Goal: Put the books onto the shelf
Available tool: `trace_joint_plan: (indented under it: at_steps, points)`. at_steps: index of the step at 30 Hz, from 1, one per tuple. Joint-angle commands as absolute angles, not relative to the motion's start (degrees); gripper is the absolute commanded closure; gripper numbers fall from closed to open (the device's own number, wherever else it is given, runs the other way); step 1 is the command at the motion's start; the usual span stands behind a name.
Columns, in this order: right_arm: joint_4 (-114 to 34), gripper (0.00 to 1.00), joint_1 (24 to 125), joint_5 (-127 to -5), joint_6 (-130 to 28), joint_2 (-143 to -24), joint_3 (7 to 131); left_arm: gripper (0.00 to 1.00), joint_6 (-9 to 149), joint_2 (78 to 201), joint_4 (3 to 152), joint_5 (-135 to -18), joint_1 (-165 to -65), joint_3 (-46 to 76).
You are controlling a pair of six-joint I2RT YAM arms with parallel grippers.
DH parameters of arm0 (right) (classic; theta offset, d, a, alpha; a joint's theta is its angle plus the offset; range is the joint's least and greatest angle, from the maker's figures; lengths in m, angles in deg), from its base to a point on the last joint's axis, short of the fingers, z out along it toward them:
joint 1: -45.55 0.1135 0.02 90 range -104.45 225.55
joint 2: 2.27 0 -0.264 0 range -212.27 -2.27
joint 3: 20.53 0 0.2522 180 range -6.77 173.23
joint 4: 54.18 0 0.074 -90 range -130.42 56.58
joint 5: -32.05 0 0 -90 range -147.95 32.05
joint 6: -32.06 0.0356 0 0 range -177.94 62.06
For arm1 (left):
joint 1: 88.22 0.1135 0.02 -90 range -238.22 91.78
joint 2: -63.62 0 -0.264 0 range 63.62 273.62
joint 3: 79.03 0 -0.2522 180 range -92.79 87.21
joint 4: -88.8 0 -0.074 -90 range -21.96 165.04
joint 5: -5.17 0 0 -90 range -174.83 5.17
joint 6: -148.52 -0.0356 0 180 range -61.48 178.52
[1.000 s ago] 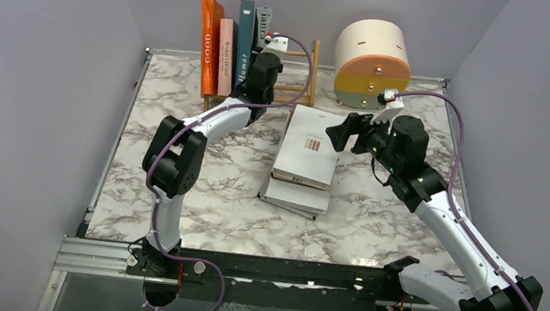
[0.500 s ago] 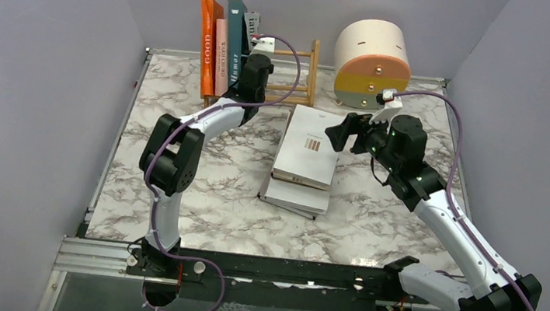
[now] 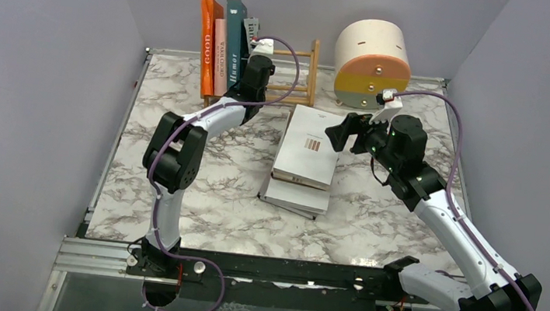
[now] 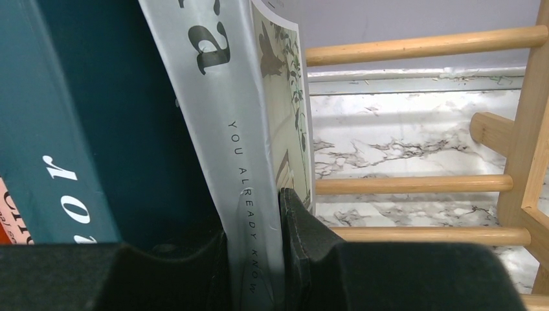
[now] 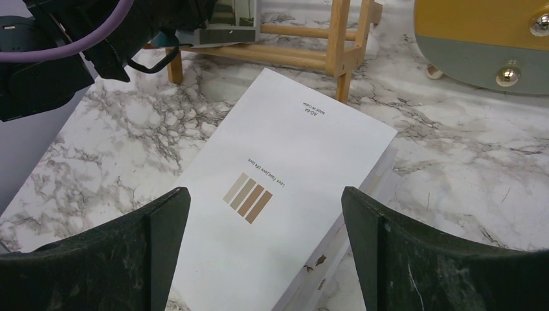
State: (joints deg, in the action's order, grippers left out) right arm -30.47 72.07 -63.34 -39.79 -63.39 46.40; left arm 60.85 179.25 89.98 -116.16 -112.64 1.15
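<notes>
Nearest the arm bases: grey-veined marble table top [image 3: 197, 194].

Mid-table: noted a loose stack of white hardcover books [image 3: 295, 189], lying flat and skewed against one another, the top one marked with four brown stripes [image 5: 249, 194]. Cannot tell the count. Found the right gripper [image 3: 340, 136] poised above the far end of that stack, jaws spread wide, holding nothing and touching nothing.

Further back: found the left gripper [image 4: 256, 259] clamped on the lower spine of a thin grey-spined hardcover [image 4: 223, 129] with a leafy print on its front board, inside the small light-wood ladder-ended book rack [image 3: 307, 69]. Found the grey book tilted, leaning onto a dark teal hardcover [image 3: 232, 33]. Left of that, upright at the rack's left end: a pink hardcover [image 3: 222, 52] and a tall bright orange one [image 3: 208, 38]. No books in the rack's right half.

Far right, well apart from the rack: round cream, yellow and orange drawer unit [image 3: 373, 57], not part of the job.

Judged: three books racked, a fourth being seated, white stack to go.

Risks:
- Letting go with the grey book tilted and unpropped on its right: likely to slide at the foot or flop over onto the rungs.
- Withdrawing the fingers along the spine: may drag the book back out or nudge the row.
- Taking the top white book by one corner only: likely to pivot and slip, or to shift the skewed stack underneath.
</notes>
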Motion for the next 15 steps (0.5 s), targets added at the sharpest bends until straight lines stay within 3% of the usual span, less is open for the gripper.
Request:
trace_joint_plan:
  at_steps: [1,15]
  points:
    - [-29.43,0.14,72.26,-62.52,-40.32,-63.25,45.90,1.00,62.20,180.13,89.30,-118.20,-111.74,-1.01]
    - [-29.35,0.14,72.27,-62.37,-40.54,-63.44,45.98,1.00,63.43,182.09,91.15,-120.08,-111.75,-1.23]
